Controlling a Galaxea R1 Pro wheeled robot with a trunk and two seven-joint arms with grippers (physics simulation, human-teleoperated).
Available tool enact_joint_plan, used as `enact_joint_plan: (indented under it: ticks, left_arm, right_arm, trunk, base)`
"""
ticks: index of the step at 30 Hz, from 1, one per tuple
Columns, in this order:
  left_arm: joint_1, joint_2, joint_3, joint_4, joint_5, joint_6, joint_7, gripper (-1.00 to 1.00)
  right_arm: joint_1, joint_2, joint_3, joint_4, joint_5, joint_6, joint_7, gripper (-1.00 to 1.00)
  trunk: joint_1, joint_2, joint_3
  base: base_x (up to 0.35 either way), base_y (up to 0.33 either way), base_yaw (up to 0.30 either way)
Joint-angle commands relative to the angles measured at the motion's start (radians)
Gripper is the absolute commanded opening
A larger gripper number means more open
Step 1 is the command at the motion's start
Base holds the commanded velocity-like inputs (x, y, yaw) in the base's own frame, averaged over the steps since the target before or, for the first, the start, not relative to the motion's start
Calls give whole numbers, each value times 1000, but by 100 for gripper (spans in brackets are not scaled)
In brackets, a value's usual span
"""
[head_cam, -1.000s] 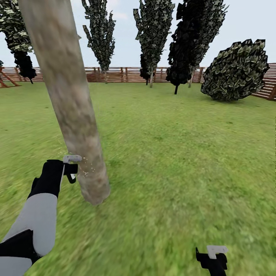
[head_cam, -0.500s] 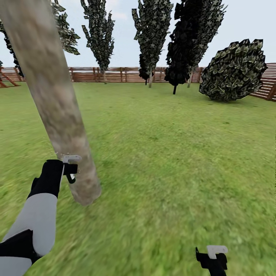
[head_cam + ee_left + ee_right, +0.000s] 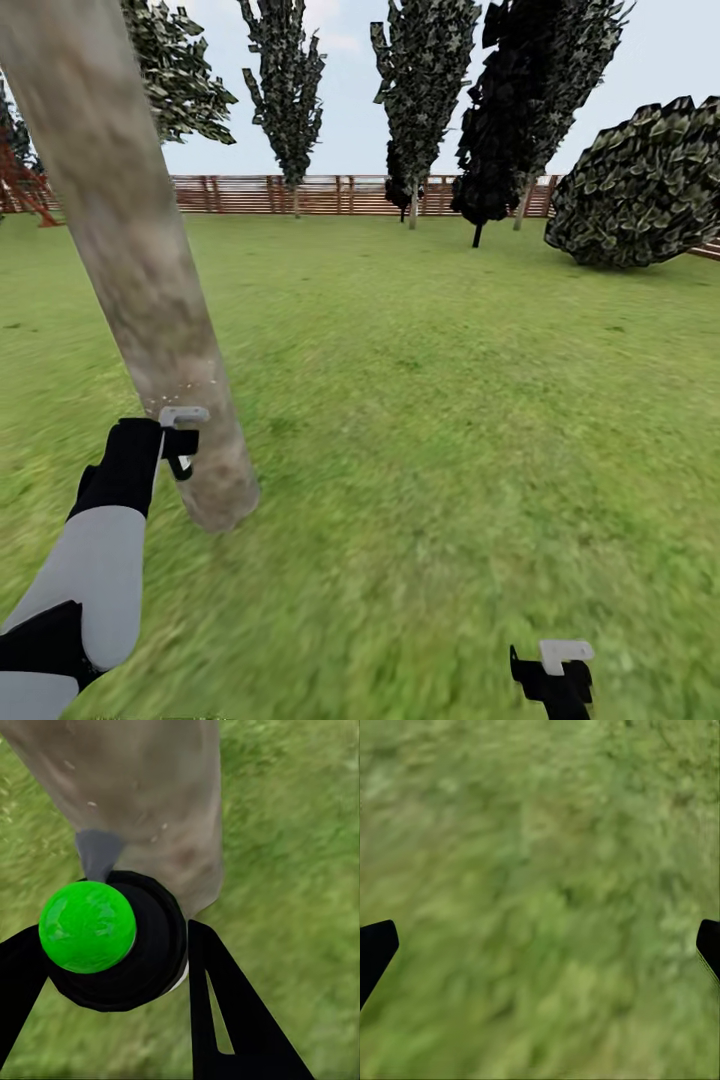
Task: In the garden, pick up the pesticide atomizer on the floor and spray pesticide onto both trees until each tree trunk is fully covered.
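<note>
The green lawn (image 3: 450,400) fills most of the head view. A thick tree trunk (image 3: 140,270) leans at the left, with tiny white specks (image 3: 195,375). The left gripper (image 3: 112,945) squeezes the atomizer (image 3: 88,928) beside the trunk. The right gripper (image 3: 540,945), lower right, hangs spread wide over grass.

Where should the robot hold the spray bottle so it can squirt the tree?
Grip the spray bottle around its round black body, with one finger on each side. Come from the back, opposite the grey nozzle. The round body fits between the fingers, and that side leaves the nozzle free to face the tree trunk. The left gripper holds it this way.
</note>
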Motion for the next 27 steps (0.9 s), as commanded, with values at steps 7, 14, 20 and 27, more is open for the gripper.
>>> enact_joint_plan:
  ticks: [7,14,20,27]
  left_arm:
    - [-1,-5,1,0,-12,2,-8,-100]
    - [3,0,5,12,-12,-2,5,-100]
    - [65,13,19,15,-9,-7,50,-100]
    - [117,17,19,11,-4,-12,52,-100]
  right_arm:
    - [0,0,-5,1,11,-2,-3,100]
    - [0,0,-5,1,11,-2,-3,100]
    - [0,0,-5,1,10,-3,-3,100]
    - [0,0,-5,-1,10,-3,-3,100]
  trunk:
    - [0,0,-1]
    - [0,0,-1]
    - [0,0,-1]
    - [0,0,-1]
  base:
    - [106,-274,274]
    - [161,-259,45]
    - [170,-251,0]
    - [201,-223,142]
